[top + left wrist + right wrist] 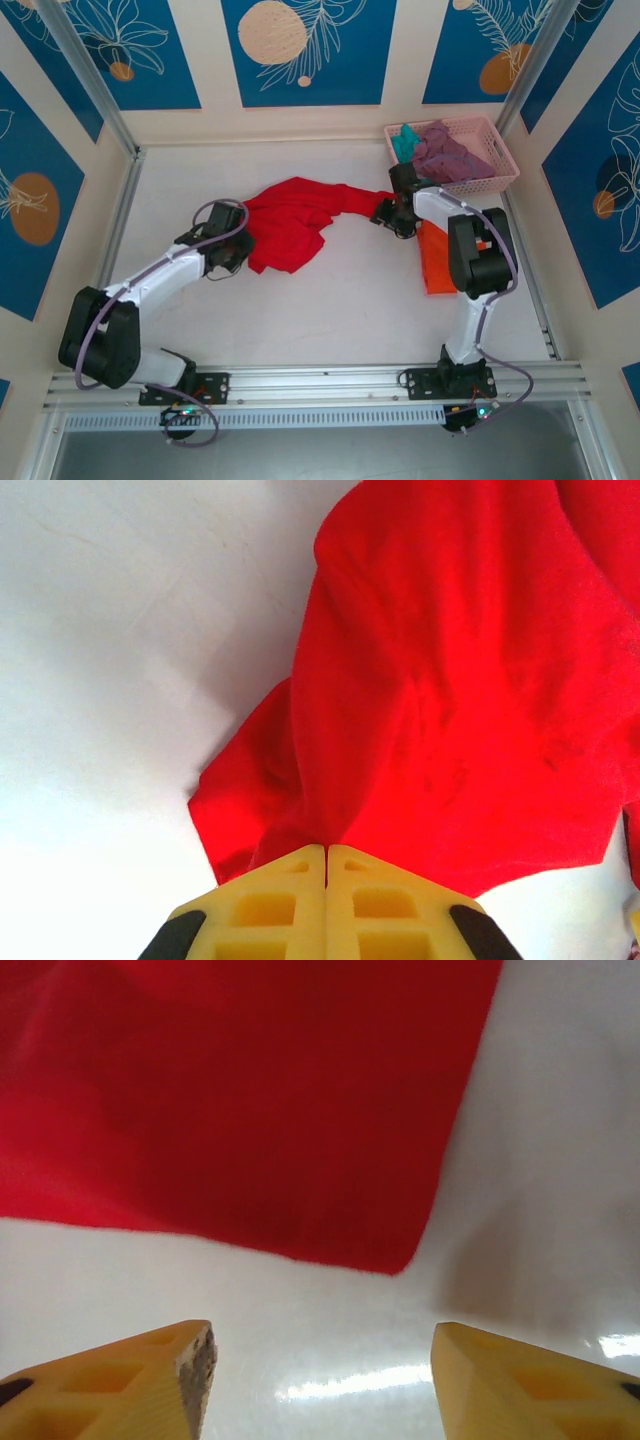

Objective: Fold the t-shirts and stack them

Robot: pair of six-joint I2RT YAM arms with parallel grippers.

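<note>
1. My left gripper [326,855] is closed. Its yellow fingers press together on a pinch of the bright red soft cloth t-shirt [450,710], which fans out beyond the tips.
2. My right gripper [320,1345] stands open, with its yellow fingers [180,1370] apart over the white table [540,1160]. A red corner lies just ahead of the tips, not between them.
3. Seen from overhead, the red t-shirt [295,230] lies crumpled. Its long axis runs from my left gripper [243,250] across to my right gripper [385,213]. It is broad at my left fingers and narrows to a bunched end pointing at my right fingers.
4. A flat orange cloth t-shirt [436,262] lies just behind my right fingers, partly under that arm.
5. Just beyond my right fingers, a pink plastic lattice basket [495,150] holds a bunched mauve-purple cloth t-shirt [445,150] and a teal cloth t-shirt [405,140].
</note>
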